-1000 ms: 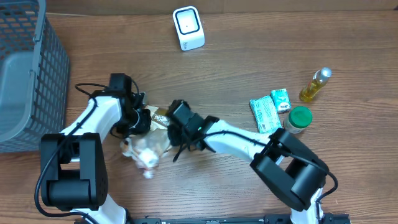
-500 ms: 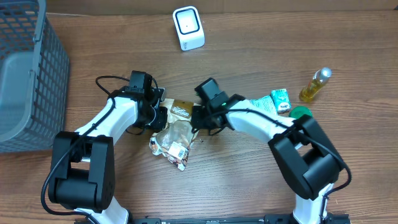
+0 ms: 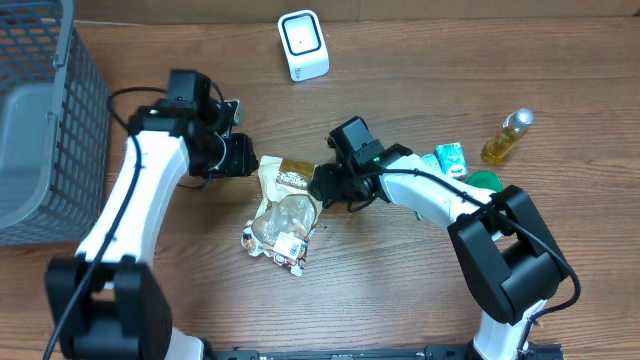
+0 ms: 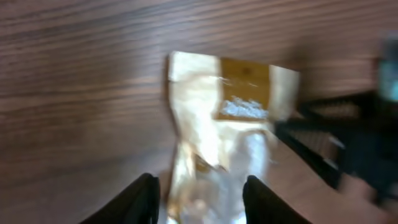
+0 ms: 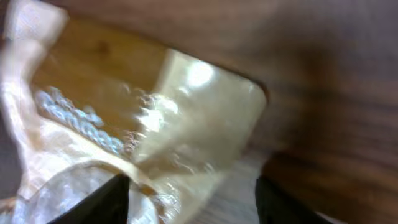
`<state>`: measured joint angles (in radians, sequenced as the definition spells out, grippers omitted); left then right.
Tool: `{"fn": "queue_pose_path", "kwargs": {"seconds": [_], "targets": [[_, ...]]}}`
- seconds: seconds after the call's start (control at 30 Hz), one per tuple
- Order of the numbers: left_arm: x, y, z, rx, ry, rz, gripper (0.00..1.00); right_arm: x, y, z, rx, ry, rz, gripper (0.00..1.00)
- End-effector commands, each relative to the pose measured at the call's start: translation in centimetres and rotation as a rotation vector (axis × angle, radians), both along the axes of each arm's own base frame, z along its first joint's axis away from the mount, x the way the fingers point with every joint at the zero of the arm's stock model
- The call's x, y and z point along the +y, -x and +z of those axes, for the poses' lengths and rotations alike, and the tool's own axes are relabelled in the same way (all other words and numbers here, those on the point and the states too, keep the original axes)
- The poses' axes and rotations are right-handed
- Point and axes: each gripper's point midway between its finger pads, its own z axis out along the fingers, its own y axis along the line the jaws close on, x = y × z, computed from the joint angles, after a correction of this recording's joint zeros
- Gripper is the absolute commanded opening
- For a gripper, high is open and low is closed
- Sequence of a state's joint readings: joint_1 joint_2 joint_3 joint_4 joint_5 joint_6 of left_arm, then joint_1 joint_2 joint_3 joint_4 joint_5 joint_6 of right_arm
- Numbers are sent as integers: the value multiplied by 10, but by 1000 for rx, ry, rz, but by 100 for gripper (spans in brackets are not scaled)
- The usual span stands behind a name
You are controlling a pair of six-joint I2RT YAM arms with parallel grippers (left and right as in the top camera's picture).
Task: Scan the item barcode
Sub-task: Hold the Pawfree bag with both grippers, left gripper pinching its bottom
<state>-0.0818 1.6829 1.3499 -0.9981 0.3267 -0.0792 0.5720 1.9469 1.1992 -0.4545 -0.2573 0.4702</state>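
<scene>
Left gripper is hovering with its jaws spread, pinching nothing; in the left wrist view its two dark fingers are standing apart, with the snack bag showing in the gap beyond them. Right gripper is doing the same on the other side, its fingers wide apart and the bag's gold top corner lying past them, not between them.

The bag itself is lying flat on the table, crumpled, its gold header pointing up the frame and its clear lower half pointing down. The left gripper is sitting just beside its upper left corner and the right gripper just beside its right edge.

The white scanner is standing well apart from the bag at the far side of the table. Nothing is being held up to it, so I'm judging the scan itself as not done: the bag needs gripping, lifting, and turning code-first toward that scanner.

Off to the sides, a grey basket is sitting at the left edge. A bottle and green packets are waiting on the right, and the right arm is partly covering a green-lidded jar.

Both wrist views are blurring badly. A small white label is showing near the bag's lower end, but it is too small to say whether it is the barcode.
</scene>
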Motion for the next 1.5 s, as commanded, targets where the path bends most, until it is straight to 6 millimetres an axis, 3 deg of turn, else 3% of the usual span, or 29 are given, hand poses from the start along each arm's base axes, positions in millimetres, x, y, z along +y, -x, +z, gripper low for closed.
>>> {"fn": "queue_pose_path", "kwargs": {"seconds": [0.0,0.1,0.13,0.37,0.53,0.77,1.1,1.2,1.27,1.3,1.4,1.47], "targets": [[-20,17,6,47,58,-40,39,-2,-16,15,-98,7,-21,62],[-25,35,-8,125,49,-59,6,3,-30,19,-157,-10,-33,54],[-26,41,-14,147,47,-64,4,6,-33,19,-175,-22,-31,53],[-33,84,-44,300,79,-74,4,27,-47,11,-241,-70,-14,48],[-33,103,-56,366,95,-71,5,23,-40,-7,-195,-39,-10,49],[-30,119,-71,407,88,-68,8,4,-15,-25,-69,46,-9,48],[-30,118,-73,400,88,-69,9,-13,10,-33,94,43,-10,48],[-29,117,-74,395,80,-68,9,-12,13,-28,117,13,-5,42],[-28,116,-74,394,72,-67,8,-7,5,-15,71,-18,4,37],[-27,116,-75,392,66,-67,9,-1,-6,2,-4,-44,43,36],[-27,116,-75,393,65,-67,8,11,-25,34,-152,-91,107,36],[-27,117,-75,397,65,-66,8,20,-38,50,-245,-127,127,44]]}}
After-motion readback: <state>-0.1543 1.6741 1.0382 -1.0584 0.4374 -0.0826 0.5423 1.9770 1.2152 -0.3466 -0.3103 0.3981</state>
